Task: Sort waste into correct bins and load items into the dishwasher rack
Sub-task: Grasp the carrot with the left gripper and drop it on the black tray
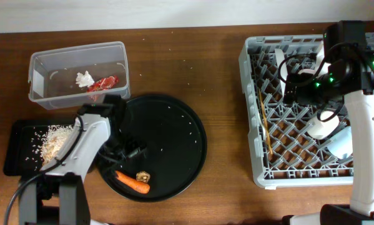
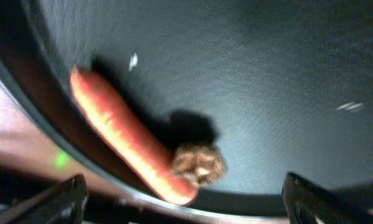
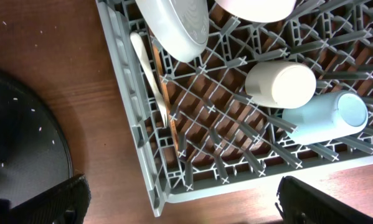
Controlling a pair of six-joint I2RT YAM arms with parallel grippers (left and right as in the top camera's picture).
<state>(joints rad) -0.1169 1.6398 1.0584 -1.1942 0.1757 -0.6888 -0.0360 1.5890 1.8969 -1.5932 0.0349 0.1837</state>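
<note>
An orange carrot (image 1: pixel 132 182) and a small brown lump (image 1: pixel 143 177) lie at the front of the round black tray (image 1: pixel 174 125). My left gripper (image 2: pixel 183 199) is open and empty just above them; the carrot (image 2: pixel 127 140) touches the lump (image 2: pixel 198 165). The clear tub (image 1: pixel 49 59) holds the tissue (image 1: pixel 83 79) and the red wrapper (image 1: pixel 105 82). The black rectangular tray (image 1: pixel 18 134) holds beige scraps (image 1: pixel 54 140). My right gripper (image 3: pixel 183 202) is open and empty over the grey rack (image 3: pixel 127 93), which holds the bowl (image 3: pixel 174 25), fork (image 3: pixel 150 74), chopstick (image 3: pixel 167 106), white cup (image 3: pixel 279 84) and blue cup (image 3: pixel 326 118).
The rack (image 1: pixel 252 112) fills the table's right side. A few crumbs dot the round tray and the wood around it. The right arm hides part of the rack from above. A saucer edge (image 3: pixel 254 6) shows at the top of the right wrist view.
</note>
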